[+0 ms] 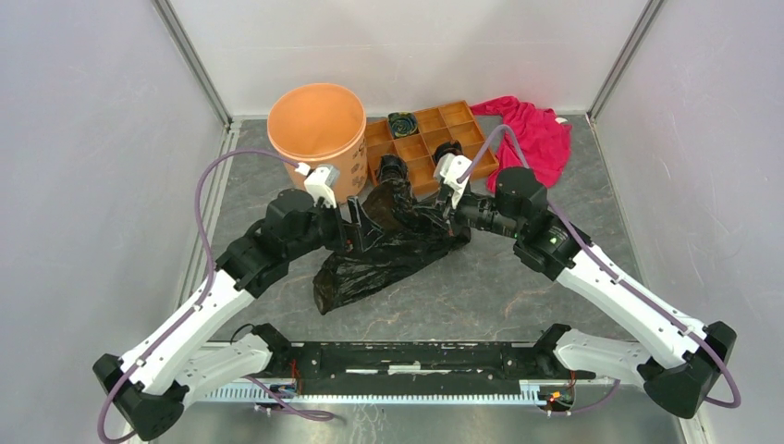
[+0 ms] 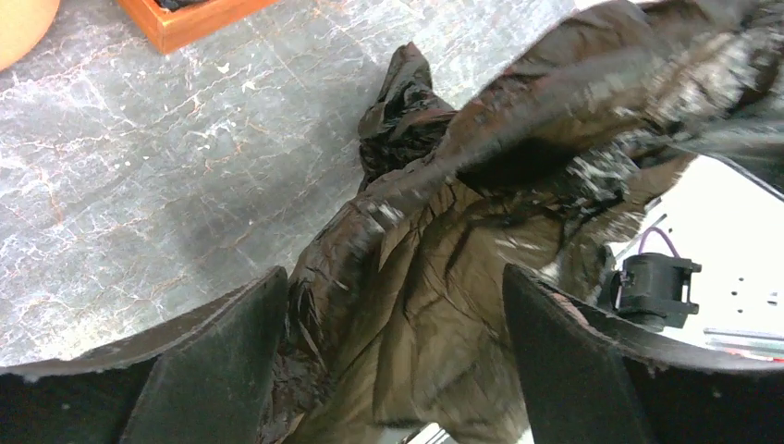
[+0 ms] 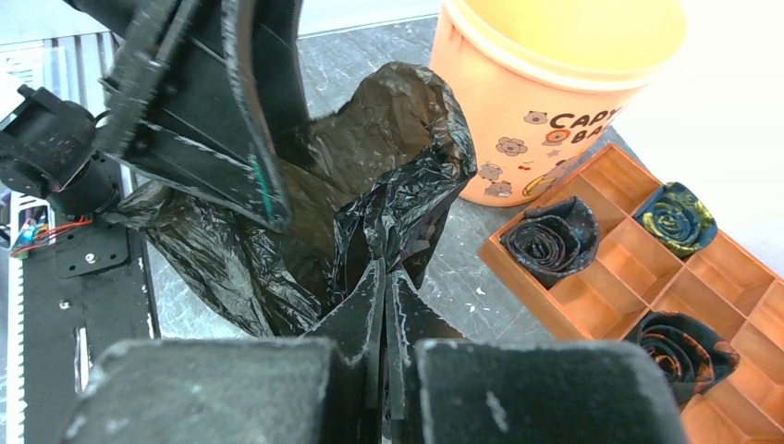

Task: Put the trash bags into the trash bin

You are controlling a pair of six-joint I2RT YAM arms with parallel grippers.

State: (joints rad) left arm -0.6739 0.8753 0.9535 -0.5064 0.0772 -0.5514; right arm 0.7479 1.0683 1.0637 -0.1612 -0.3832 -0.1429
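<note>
Top external view: right claw (image 1: 442, 215) pinched shut on the trash bag (image 1: 370, 268), left claw (image 1: 361, 227) spread wide around it.
Nearest the arm bases, the bag's loose tail hangs above the grey table (image 1: 518, 296), trailing toward seven o'clock. Above it the crinkled black film bunches up between the two claws. In the left wrist view the left claw (image 2: 393, 310) is open about as wide as it goes, with film filling the gap between its fingers (image 2: 231, 356); whether the pads actually press it is hard to say. In the right wrist view the right claw (image 3: 384, 277) has its fingers closed together, nipping a raised fold of the bag (image 3: 398, 185). Beyond, at eleven o'clock from the bag, the trash bin (image 1: 314, 120) stands upright just behind the film. At one o'clock sits an orange tray (image 1: 462, 134) holding black rolls (image 1: 403, 123), with a red cloth (image 1: 532, 134) farther right.
</note>
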